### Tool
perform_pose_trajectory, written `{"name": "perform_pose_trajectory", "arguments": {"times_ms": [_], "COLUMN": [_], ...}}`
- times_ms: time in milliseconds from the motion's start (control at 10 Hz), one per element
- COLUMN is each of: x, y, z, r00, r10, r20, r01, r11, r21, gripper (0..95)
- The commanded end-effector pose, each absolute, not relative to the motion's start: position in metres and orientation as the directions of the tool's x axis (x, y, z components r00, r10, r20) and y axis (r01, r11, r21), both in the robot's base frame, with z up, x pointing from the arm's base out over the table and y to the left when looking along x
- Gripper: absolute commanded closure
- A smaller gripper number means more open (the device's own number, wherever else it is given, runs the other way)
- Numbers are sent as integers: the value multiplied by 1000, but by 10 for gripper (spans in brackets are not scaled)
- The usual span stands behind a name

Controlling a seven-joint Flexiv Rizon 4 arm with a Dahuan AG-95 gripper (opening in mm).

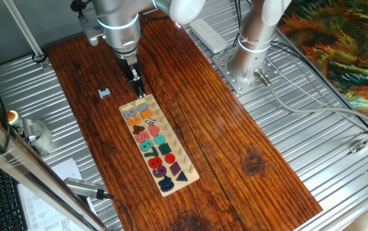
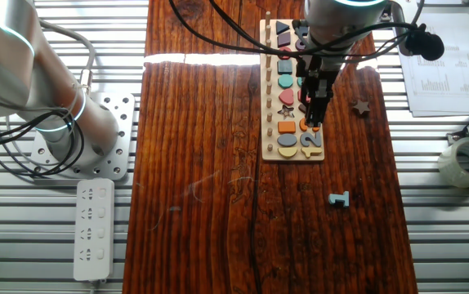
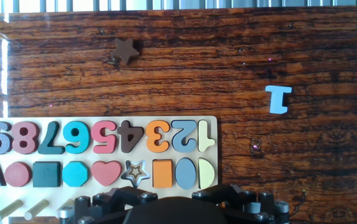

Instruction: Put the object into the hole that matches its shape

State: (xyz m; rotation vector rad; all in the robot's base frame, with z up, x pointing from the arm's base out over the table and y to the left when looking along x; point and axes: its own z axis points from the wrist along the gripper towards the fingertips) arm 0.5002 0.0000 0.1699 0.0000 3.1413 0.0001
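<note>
The star piece [image 3: 125, 51] looks dark brown here and lies flat on the wooden table, apart from the board; it also shows in the other fixed view [image 2: 360, 106]. The star-shaped hole [image 3: 135, 172] with a whitish bottom sits in the long pale puzzle board [image 3: 211, 127], between a pink heart and an orange square. It also shows in both fixed views [image 1: 149, 119] [image 2: 286, 110]. My gripper [image 1: 137, 90] [image 2: 314, 122] hangs over the board's number end, holding nothing. In the hand view only its dark body shows at the bottom edge, its finger mounts spread apart.
A grey-blue bracket-shaped piece [image 3: 279, 99] lies on the table beyond the board's end, also seen in the fixed views [image 1: 104, 94] [image 2: 339, 199]. The board holds several coloured numbers and shapes and a row of pegs. A tape roll [image 2: 467, 159] sits off the table.
</note>
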Motion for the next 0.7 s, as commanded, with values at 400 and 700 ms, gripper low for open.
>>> {"name": "perform_pose_trajectory", "arguments": {"times_ms": [400, 700], "x": [500, 500], "y": [0, 2], "z": [170, 170], "r00": [-993, -995], "r10": [-115, -93], "r20": [28, 27], "r01": [-114, -92], "r11": [993, 996], "r21": [12, 16], "gripper": [950, 950]}}
